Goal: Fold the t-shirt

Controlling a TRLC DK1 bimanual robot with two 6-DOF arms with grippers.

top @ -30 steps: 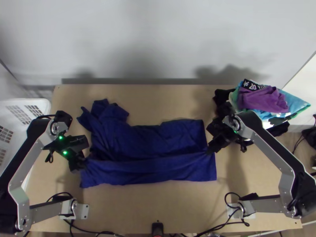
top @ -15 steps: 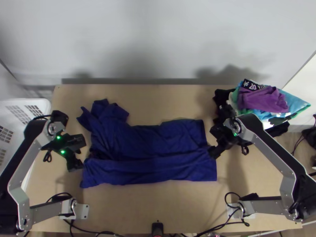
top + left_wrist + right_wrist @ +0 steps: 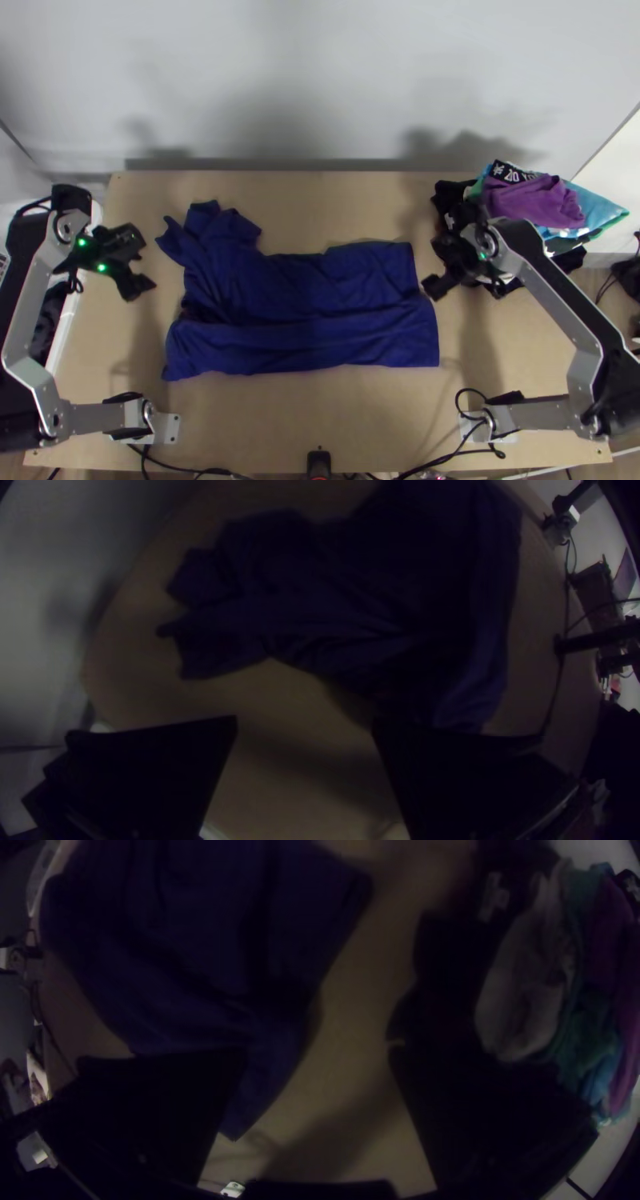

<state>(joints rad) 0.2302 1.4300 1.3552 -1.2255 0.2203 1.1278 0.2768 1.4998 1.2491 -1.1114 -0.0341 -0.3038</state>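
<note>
The dark blue t-shirt lies on the table with its near part folded over in a long strip; at its far left a bunched piece sticks out. In the top view my left gripper is left of the shirt, apart from it; the left wrist view shows that gripper open, with the shirt beyond its fingers. My right gripper is at the shirt's right edge. In the right wrist view this gripper is open, nothing held, the shirt close to one finger.
A pile of clothes, with a purple piece on top, lies at the table's far right corner. A white basket stands at the left edge, partly behind the left arm. Cables run along the table's near edge.
Both grippers have let go of the folded strip, which now lies flatter. My left gripper has moved away to the left and up the picture; my right one has shifted slightly up the picture.
</note>
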